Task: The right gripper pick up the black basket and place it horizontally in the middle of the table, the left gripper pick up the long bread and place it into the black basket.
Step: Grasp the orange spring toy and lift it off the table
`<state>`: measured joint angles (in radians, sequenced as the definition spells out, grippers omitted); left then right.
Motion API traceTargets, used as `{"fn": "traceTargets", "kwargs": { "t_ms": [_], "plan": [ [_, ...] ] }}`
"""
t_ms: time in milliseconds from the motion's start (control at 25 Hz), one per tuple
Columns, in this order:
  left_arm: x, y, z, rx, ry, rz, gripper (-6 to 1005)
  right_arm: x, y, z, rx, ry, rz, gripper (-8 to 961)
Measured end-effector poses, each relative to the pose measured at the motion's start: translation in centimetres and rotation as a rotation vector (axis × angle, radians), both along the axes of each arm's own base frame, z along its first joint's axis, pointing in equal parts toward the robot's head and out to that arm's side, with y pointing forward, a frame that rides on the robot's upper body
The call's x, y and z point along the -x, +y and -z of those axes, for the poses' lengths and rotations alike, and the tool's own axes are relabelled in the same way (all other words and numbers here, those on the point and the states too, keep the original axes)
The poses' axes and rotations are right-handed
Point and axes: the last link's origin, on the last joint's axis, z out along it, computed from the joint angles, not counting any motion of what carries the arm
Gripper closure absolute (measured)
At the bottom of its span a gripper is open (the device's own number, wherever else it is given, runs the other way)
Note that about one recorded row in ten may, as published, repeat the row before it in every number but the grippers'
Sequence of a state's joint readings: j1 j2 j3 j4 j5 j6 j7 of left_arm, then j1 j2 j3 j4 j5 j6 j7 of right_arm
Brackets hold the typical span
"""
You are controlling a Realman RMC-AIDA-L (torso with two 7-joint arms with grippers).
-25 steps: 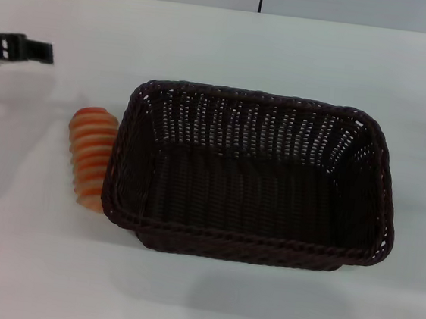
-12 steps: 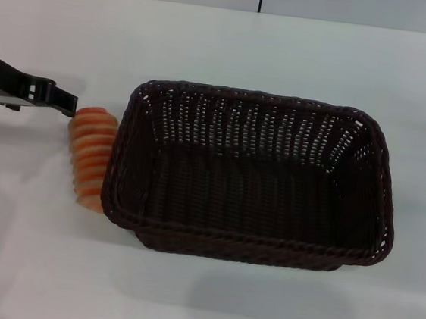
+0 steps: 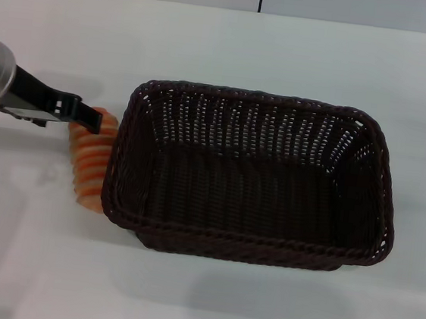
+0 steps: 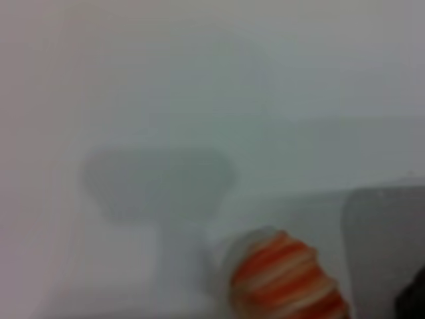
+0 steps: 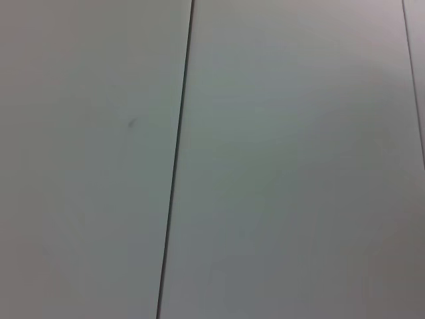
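Beside the black basket (image 3: 253,177), long bread (image 3: 87,163) points away.

My head camera looks down over the table (image 3: 232,47). My left wrist camera, close above, shares the long bread (image 4: 287,279). My right wrist camera faces plain white panels

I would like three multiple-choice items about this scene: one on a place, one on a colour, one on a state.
1. Where does the long bread lie?
A. inside the black basket
B. on the table beside the basket's left end
C. on the table by the basket's right end

2. What colour is the lit ring on the left arm?
A. green
B. blue
C. red

3. What does the black basket hold?
A. the bread
B. a cup
C. nothing

Key: 1 B, the bread rests on the table against that end; 2 A, a green ring glows behind the left gripper; 3 C, its woven floor is bare.
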<state>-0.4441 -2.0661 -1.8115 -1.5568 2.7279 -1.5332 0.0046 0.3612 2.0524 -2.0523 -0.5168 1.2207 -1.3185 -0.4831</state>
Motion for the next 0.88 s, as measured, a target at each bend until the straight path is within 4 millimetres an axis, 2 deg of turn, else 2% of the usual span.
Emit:
{"fn": "traceTargets", "kwargs": {
  "t_ms": [280, 880],
  "plan": [
    [-0.7, 0.2, 0.8, 0.042, -0.018, 0.003, 144, 0.3, 0.1, 0.1, 0.002, 0.0, -0.009, 331],
    [0.0, 0.7, 2.1, 0.074, -0.028, -0.011, 144, 0.4, 0.0, 0.2, 0.0, 0.002, -0.015, 332]
  ]
}}
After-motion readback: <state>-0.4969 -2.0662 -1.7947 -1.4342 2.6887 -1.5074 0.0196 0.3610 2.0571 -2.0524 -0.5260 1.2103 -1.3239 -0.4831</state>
